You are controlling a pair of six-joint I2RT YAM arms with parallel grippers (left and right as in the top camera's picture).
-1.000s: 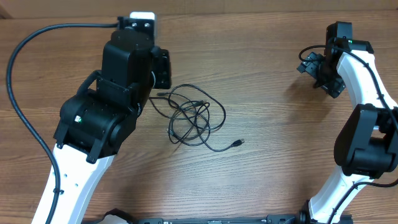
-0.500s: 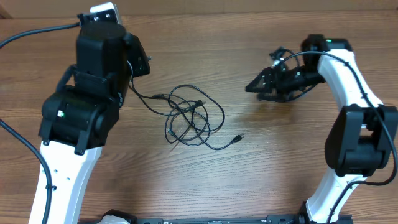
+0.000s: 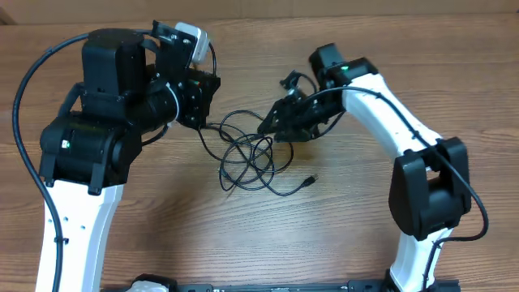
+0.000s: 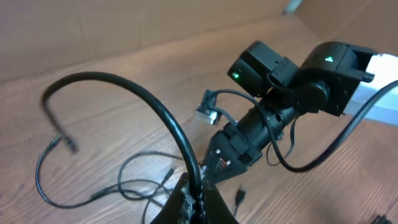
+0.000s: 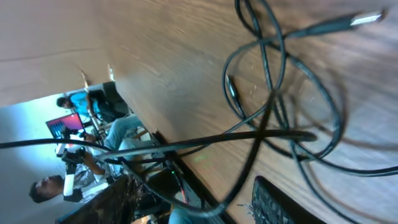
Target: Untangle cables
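the cables (image 3: 247,154) lie as a loose knot of loops mid-counter, between the two arms, with one strand running up to the left fingers (image 4: 186,205), which are clamped on it. the right fingers (image 3: 280,122) hang at the knot's upper right edge, and i cannot tell how wide they are or whether they grip anything. the biggest risk is that pulling apart drags the whole bundle or cinches the crossings. a smaller one is pinching two strands at once. the counter (image 3: 365,235) has broad bare wood to the right and front, while its far edge is close behind the left arm. the loose plug (image 3: 310,183) could snag a loop.
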